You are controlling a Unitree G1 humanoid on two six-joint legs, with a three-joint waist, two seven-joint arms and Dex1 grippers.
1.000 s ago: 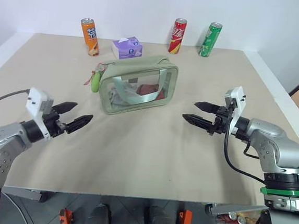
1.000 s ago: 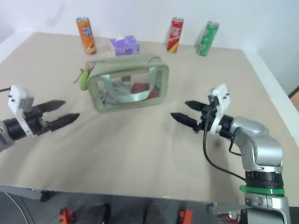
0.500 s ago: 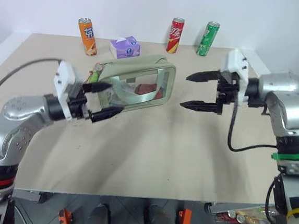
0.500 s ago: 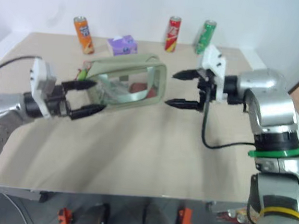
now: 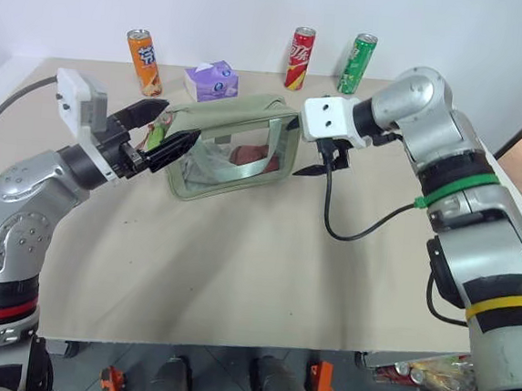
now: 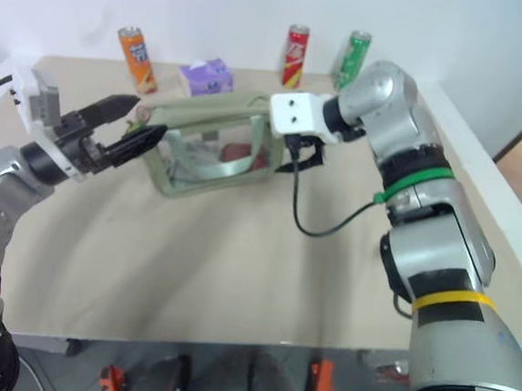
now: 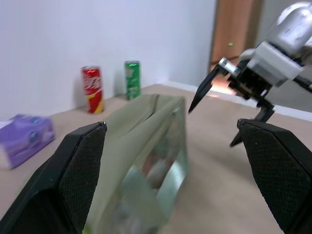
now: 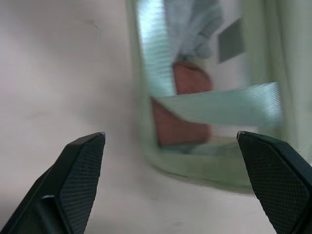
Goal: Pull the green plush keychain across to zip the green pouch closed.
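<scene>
Both hands hang wide open, holding nothing: left hand (image 5: 159, 133) left of centre, right hand (image 5: 324, 155) at the green pouch (image 5: 238, 145) in mid-frame. The green plush keychain (image 5: 155, 136) sits at the pouch's left end; pinching its cord while steadying the far end should zip cleanly.

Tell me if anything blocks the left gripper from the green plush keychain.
Nothing visible does. The left gripper hangs open at the near-left end of the green pouch, and the green plush keychain sits right between its fingers' tips in the head views. The orange can and the tissue pack stand farther back.
</scene>
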